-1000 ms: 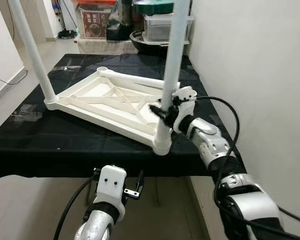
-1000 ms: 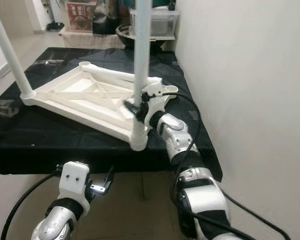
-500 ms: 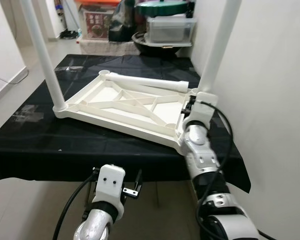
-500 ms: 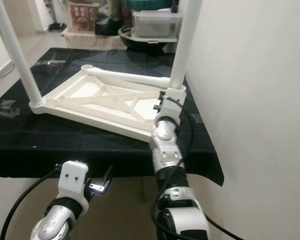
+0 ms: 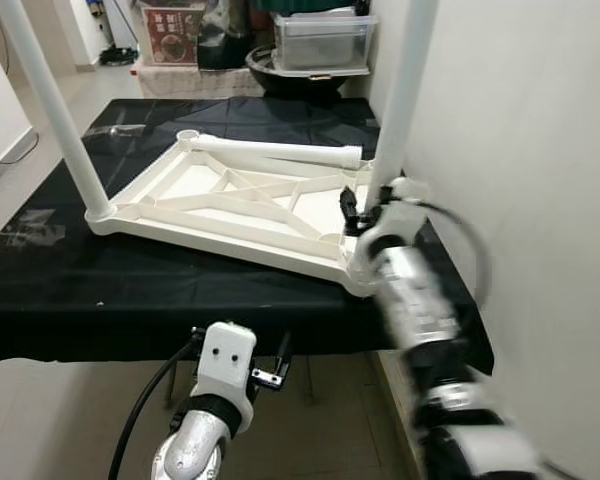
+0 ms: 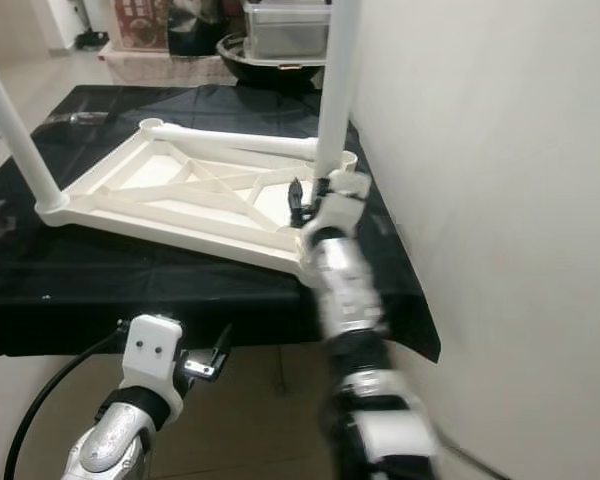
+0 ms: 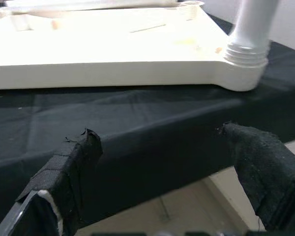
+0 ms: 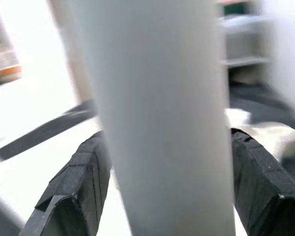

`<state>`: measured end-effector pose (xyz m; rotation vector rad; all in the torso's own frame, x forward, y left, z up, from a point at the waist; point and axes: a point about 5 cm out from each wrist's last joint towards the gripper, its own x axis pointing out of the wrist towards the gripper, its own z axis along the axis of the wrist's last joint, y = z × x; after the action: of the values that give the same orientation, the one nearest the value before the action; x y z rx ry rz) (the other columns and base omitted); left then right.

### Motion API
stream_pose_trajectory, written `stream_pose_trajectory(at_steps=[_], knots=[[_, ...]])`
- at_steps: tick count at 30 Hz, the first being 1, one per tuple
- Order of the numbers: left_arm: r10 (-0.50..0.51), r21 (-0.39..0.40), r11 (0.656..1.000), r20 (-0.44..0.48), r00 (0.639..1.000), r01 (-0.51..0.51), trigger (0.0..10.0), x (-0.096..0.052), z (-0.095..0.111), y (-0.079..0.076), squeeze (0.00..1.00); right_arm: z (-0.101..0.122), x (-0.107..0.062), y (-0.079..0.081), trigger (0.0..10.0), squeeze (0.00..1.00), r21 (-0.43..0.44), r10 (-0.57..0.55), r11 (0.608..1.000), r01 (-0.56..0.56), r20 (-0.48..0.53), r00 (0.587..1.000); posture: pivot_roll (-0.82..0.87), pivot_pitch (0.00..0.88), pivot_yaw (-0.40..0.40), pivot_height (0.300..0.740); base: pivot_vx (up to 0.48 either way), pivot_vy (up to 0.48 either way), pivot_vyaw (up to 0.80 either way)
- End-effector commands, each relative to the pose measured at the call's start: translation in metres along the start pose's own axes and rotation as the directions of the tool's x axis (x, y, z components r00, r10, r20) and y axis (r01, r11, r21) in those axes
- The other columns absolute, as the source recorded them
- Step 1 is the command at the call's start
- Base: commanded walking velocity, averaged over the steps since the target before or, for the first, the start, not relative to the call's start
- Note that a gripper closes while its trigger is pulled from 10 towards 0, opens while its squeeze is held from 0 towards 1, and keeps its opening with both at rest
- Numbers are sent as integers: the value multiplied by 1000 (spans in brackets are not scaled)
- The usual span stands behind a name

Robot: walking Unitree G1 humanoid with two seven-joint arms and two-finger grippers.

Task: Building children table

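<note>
There we were at the black-draped table [image 5: 180, 290], with the white children's table top [image 5: 230, 205] lying upside down on it, ribs showing. One leg [image 5: 50, 110] stood upright at its left corner, and another upright leg [image 5: 400, 100] rose from the near right corner, close to the white wall [image 5: 520, 150]. Our right gripper [image 8: 162, 187] sat low on that right leg, its fingers [image 8: 78, 182] spread on either side of the tube; we could not tell whether they pressed it. A loose leg [image 5: 275, 150] lay flat along the far edge. Our left gripper [image 7: 162, 162] hung below the near table edge, fingers apart, holding nothing. Storage boxes [image 5: 320, 40] stood beyond.
</note>
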<state>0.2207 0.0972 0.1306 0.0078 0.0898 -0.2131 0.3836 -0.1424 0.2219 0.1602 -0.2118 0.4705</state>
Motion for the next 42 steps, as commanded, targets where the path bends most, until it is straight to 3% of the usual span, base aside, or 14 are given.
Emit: stream_pose_trajectory(at_steps=[1,4,6,13,17,18,25,29,30,33,37,39,40,42], knots=[[-12,-8,1000,-20,1000,12,10000,0,-5,-2,0,-10,1,13,10000,0,39,141,990,-139,-55,988,102,92,-18,740,0,0,0],[-12,-7,1000,-21,1000,11,10000,0,-5,-1,0,-19,-7,18,10000,0,36,369,929,-368,-183,911,104,94,-17,740,0,0,0],[-10,-5,1000,-21,1000,10,10000,0,-5,0,0,-25,-13,29,10000,0,127,578,815,-565,-231,782,108,93,-15,740,0,0,0],[-6,-2,1000,-21,1000,6,10000,-2,-5,-1,0,-15,-1,45,10000,0,195,745,667,-719,-152,650,137,81,-30,740,0,0,0],[-7,-2,1000,-21,1000,7,10000,-3,-5,-1,0,-14,0,47,10000,0,198,763,646,-737,-148,629,137,81,-30,740,0,0,0],[-8,-2,1000,-21,1000,8,10000,-3,-5,-1,0,-14,3,52,0,0,202,774,633,-748,-152,614,139,75,-35,740,0,0,0],[-16,0,1000,-3,1000,16,10000,-6,-3,-3,0,-23,11,55,0,0,137,701,711,-689,-207,682,139,69,-37,740,0,0,0],[-65,12,998,79,995,65,10000,-10,6,-10,0,-38,16,32,0,0,57,327,945,-323,-248,912,123,62,-35,740,0,0,0],[-65,12,998,79,995,65,10000,-10,6,-10,0,-38,16,32,0,0,57,327,945,-323,-248,912,123,62,-35,740,0,0,0],[-73,13,997,86,994,72,10000,-11,6,-11,0,-45,13,13,0,0,14,9,1000,-6,-268,963,120,61,-34,740,0,0,0],[-74,10,997,88,993,73,10000,-11,6,-10,0,-55,5,-3,0,0,-50,-290,956,289,-313,905,107,57,-26,740,0,0,0],[-77,12,997,82,994,76,10000,-10,5,-10,0,-65,-12,-8,0,0,-64,-621,772,633,-291,728,108,52,-28,740,0,0,0],[-77,12,997,82,994,76,10000,-10,5,-10,0,-65,-12,-8,0,0,-64,-621,772,633,-291,728,108,52,-28,740,0,0,0],[-77,14,997,82,994,76,10000,-10,5,-9,0,-68,-15,2,0,0,-16,-717,668,744,-283,637,109,53,-27,740,0,0,0]])
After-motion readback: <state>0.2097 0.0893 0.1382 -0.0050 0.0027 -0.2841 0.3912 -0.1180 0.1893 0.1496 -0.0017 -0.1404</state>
